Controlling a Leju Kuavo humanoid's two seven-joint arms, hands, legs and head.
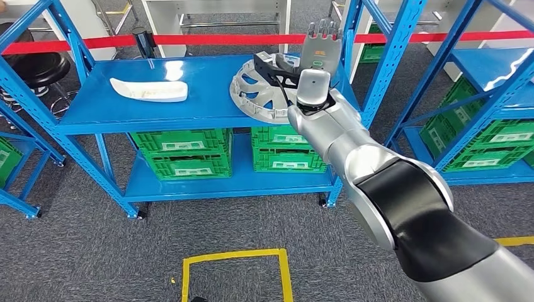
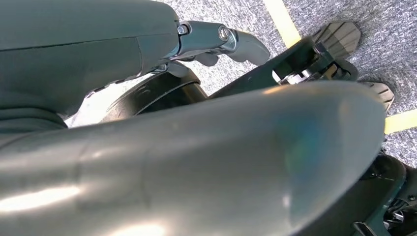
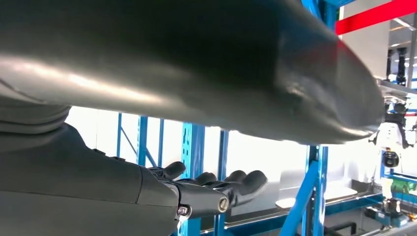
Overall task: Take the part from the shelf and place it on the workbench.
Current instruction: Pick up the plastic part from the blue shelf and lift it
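The part (image 1: 255,91) — a silver-grey, spoked round wheel cover — lies on the top shelf (image 1: 126,104) of the blue rack, toward its right end, with a black bracket-like piece (image 1: 277,68) across its upper edge. The right hand (image 1: 320,45) is raised just beyond the part's far right rim, fingers straight and apart, holding nothing; whether it touches the rim cannot be told. The right wrist view shows the same fingers (image 3: 236,183) extended and free against the blue uprights. A white curved piece (image 1: 150,89) rests on the same shelf, well apart to the left. Green crates (image 1: 182,154) sit on the lower shelf. Left hand (image 2: 221,42) — hanging over grey carpet and yellow floor tape (image 2: 280,22), fingers loosely bent, nothing in them.
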